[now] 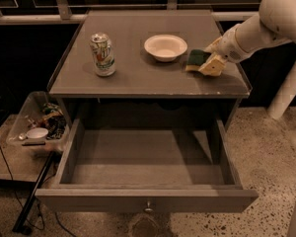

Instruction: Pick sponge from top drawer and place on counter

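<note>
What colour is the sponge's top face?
Dark green, clearest in the camera view; the sponge is at the gripper, over the counter's right side.

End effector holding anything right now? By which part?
Cannot tell: the end effector is at the sponge end away from the white bowl, on the counter.

Dim, warm, lit from above. Shadow under flat grey counter [138, 78], into wide grey top drawer [148, 199]. Brightest on pale gripper [207, 63], at counter's right edge.

Speckled terrazzo floor [269, 154]; white window rail [29, 19] behind; dim light.
</note>
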Controlling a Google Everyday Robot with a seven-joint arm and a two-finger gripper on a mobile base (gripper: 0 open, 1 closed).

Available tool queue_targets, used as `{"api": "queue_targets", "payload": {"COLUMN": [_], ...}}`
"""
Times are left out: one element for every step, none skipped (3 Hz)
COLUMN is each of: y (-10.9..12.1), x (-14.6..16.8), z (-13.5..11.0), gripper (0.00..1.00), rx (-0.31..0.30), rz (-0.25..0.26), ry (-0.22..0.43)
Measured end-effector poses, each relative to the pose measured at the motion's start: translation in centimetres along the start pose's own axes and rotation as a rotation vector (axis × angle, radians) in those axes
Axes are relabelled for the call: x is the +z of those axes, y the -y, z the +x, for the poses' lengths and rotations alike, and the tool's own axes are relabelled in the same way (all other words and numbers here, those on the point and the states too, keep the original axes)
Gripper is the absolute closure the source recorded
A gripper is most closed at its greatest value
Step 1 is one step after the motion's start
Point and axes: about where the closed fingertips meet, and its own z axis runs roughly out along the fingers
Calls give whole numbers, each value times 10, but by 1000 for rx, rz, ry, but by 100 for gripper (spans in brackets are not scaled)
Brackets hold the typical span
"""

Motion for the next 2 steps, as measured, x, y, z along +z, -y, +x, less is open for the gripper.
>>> {"api": "queue_targets", "payload": {"y": [0,0], "x": [0,0], "z": [0,0], "gripper": [35,12], "rx": [0,0], "rz": [0,0], "ry": [0,0]}}
